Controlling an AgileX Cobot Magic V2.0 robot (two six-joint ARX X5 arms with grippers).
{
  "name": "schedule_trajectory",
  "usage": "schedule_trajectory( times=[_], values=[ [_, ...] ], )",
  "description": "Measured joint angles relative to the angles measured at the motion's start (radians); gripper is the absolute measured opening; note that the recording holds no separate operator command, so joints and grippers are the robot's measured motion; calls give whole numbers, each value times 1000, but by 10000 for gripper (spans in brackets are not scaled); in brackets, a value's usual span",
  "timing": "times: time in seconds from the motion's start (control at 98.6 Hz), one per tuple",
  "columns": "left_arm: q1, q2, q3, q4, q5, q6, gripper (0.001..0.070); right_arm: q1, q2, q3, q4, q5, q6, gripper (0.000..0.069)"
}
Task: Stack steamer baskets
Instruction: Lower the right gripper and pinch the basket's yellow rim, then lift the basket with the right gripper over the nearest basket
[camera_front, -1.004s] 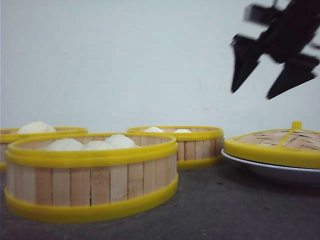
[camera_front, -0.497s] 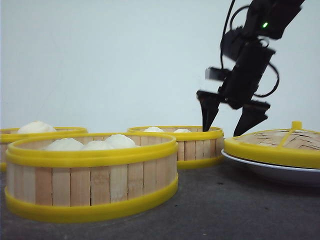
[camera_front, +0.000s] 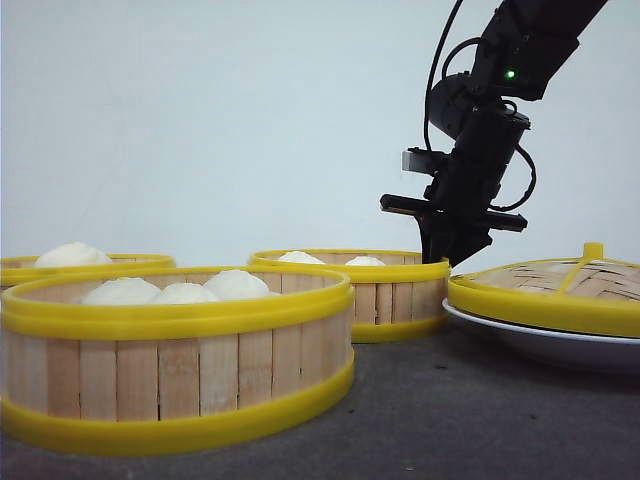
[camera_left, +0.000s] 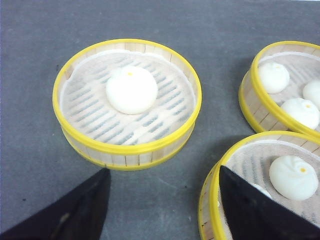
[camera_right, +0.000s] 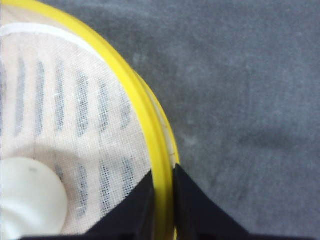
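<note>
From the front view I see my right gripper (camera_front: 452, 250) down at the right edge of the far steamer basket (camera_front: 350, 290), but its fingertips are hidden behind the rim there. My right wrist view fills that in: the two dark fingers (camera_right: 137, 205) are clenched on the basket's yellow rim (camera_right: 150, 135), one inside on the white liner, one outside over the grey desk (camera_right: 250, 100), and a white bun (camera_right: 27, 197) sits in the basket near them.

The near basket (camera_front: 175, 360) stands at front left holding three buns (camera_front: 180, 290), and the left basket (camera_front: 90, 262) peeks out behind it with one bun. On the right, a woven lid (camera_front: 550, 290) rests on a white plate (camera_front: 540, 345).

My left wrist view shows what the front cannot: the left gripper (camera_left: 165, 210) hangs above the desk, fingers released and wide apart, holding nothing, with the one-bun basket (camera_left: 127, 102) just beyond them and the two other baskets at the side.
</note>
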Motion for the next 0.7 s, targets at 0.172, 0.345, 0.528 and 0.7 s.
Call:
schedule_trajectory(
  times=[0.172, 0.345, 0.528, 0.7],
  values=[
    [0, 0, 0, 0, 0, 0, 415, 1, -3, 4, 34, -40, 80, 28],
    [0, 0, 0, 0, 0, 0, 415, 6, -87, 5, -3, -40, 111, 28],
    [0, 0, 0, 0, 0, 0, 415, 11, -251, 21, -56, -48, 131, 28],
    [0, 0, 0, 0, 0, 0, 415, 23, -389, 23, -154, -77, 134, 28]
  ],
)
